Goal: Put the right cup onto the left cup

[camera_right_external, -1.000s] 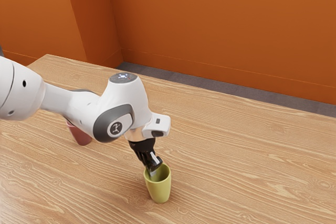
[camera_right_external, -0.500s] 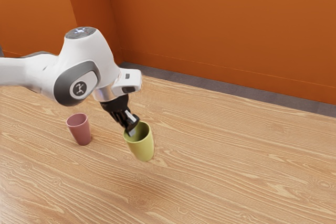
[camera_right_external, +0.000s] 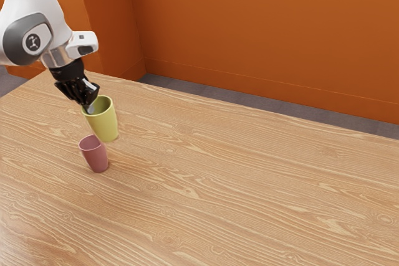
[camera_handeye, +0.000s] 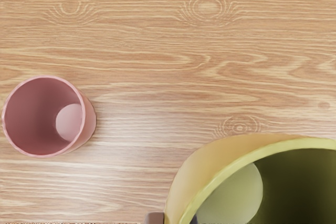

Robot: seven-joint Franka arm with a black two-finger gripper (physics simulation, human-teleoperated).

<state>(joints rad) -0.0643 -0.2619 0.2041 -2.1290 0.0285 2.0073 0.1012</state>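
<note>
My gripper [camera_right_external: 91,105] is shut on the near rim of the yellow-green cup [camera_right_external: 105,124], which hangs above the table, slightly tilted, its mouth up. Below it in the exterior view, the pink cup [camera_right_external: 95,155] stands upright on the wood. In the wrist view the yellow-green cup [camera_handeye: 210,169] looms large at the lower edge, with a fingertip [camera_handeye: 154,218] against its rim. The pink cup [camera_handeye: 89,121] is seen from above there, its inside open to view, apart from the held cup.
The wooden table [camera_right_external: 249,191] extends under both cups and far toward the exterior view's right. An orange wall [camera_right_external: 268,35] rises behind the table's far edge.
Shut on the yellow-green cup's rim, my gripper has lifted it off the table and carried it toward the exterior view's upper left. The pink cup has stayed put.
</note>
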